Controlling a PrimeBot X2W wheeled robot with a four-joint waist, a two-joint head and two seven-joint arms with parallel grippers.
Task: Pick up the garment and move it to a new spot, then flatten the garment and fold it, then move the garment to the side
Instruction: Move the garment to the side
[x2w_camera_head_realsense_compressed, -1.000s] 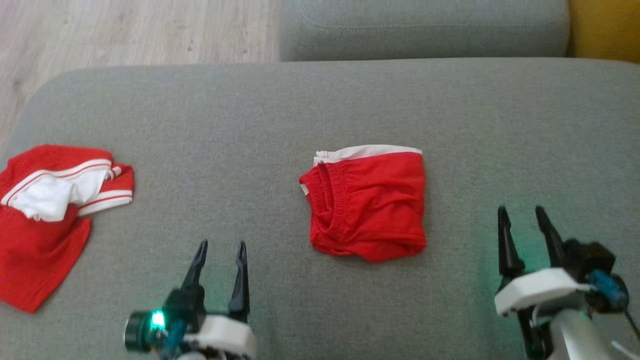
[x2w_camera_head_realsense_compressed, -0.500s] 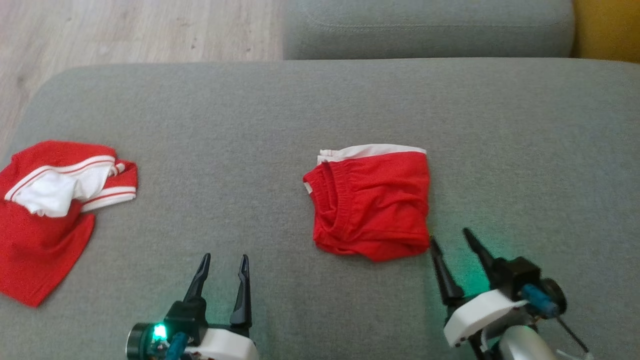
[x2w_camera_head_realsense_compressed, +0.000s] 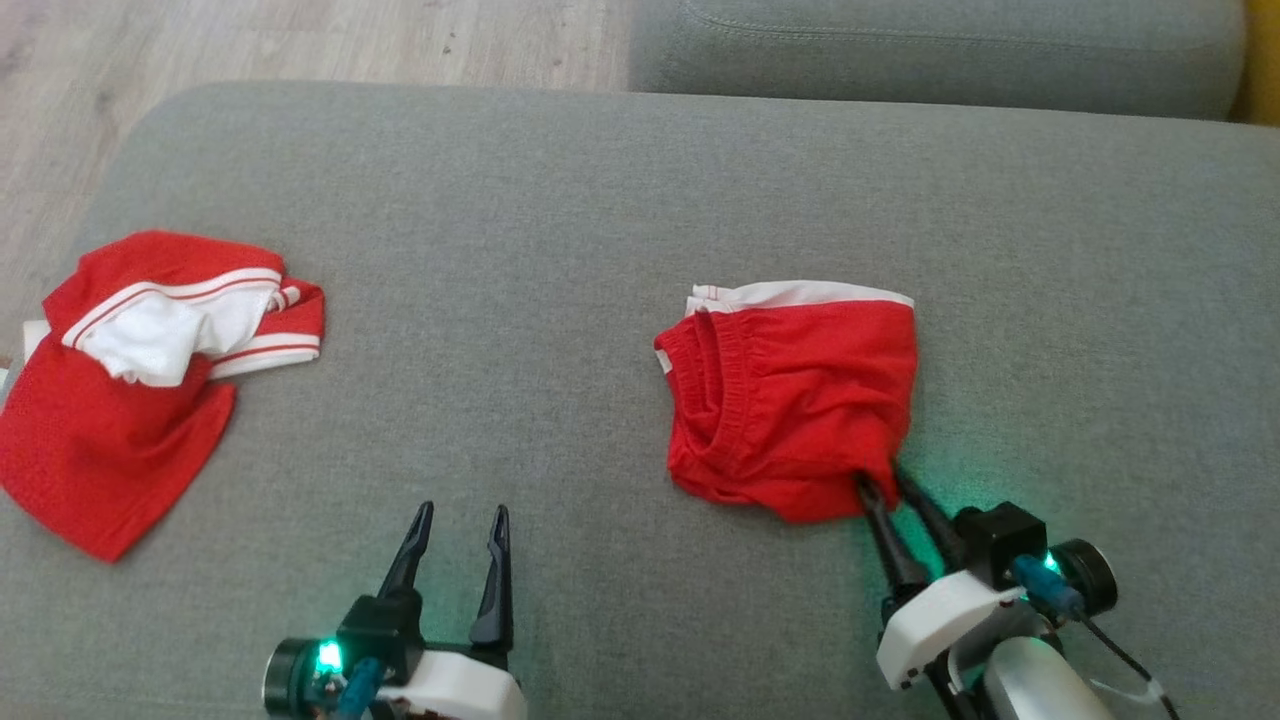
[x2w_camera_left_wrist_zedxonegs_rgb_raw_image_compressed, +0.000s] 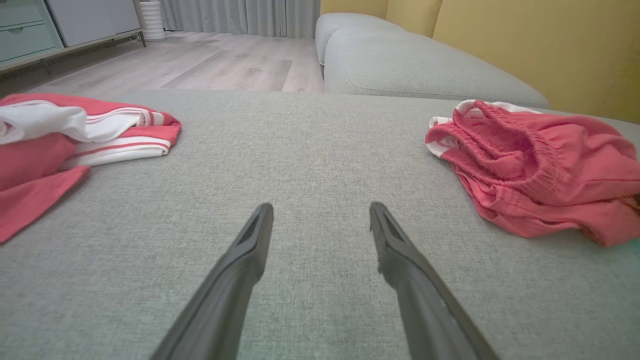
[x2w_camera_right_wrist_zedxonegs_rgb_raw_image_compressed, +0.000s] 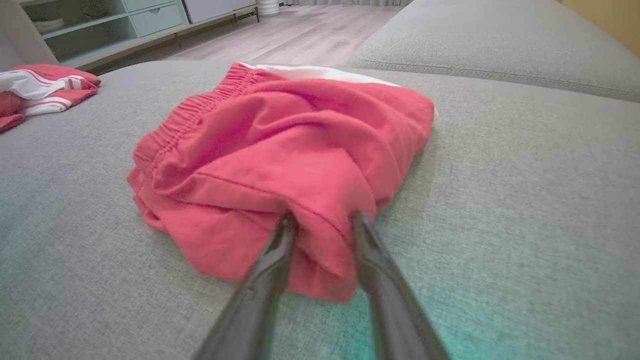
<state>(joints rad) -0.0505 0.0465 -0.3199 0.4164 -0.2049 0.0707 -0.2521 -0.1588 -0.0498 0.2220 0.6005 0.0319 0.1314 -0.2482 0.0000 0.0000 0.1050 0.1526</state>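
Your right gripper (x2w_camera_right_wrist_zedxonegs_rgb_raw_image_compressed: 322, 219) straddled the near corner of the folded shorts (x2w_camera_right_wrist_zedxonegs_rgb_raw_image_compressed: 300, 130), likely to drag them aside; whether it gripped, I couldn't tell; your left gripper (x2w_camera_left_wrist_zedxonegs_rgb_raw_image_compressed: 320, 210) hovered spread.

You look down at a big grey sofa seat (x2w_camera_head_realsense_compressed: 560, 180), soft and a bit fuzzy, with round corners. Behind it sits a second grey cushion (x2w_camera_head_realsense_compressed: 930, 45) with a seam along its edge. To the left of both is a pale wooden floor (x2w_camera_head_realsense_compressed: 300, 40) made of long planks. In the left wrist view, yellow panels (x2w_camera_left_wrist_zedxonegs_rgb_raw_image_compressed: 550, 45) stand right behind the sofa; you cannot tell if they are wall or backrest. Grey curtains (x2w_camera_left_wrist_zedxonegs_rgb_raw_image_compressed: 240, 15) hang far back, down to the floor. A pale green cabinet (x2w_camera_left_wrist_zedxonegs_rgb_raw_image_compressed: 25, 30) with drawers stands on thin legs. The room is bright, with soft, even light.
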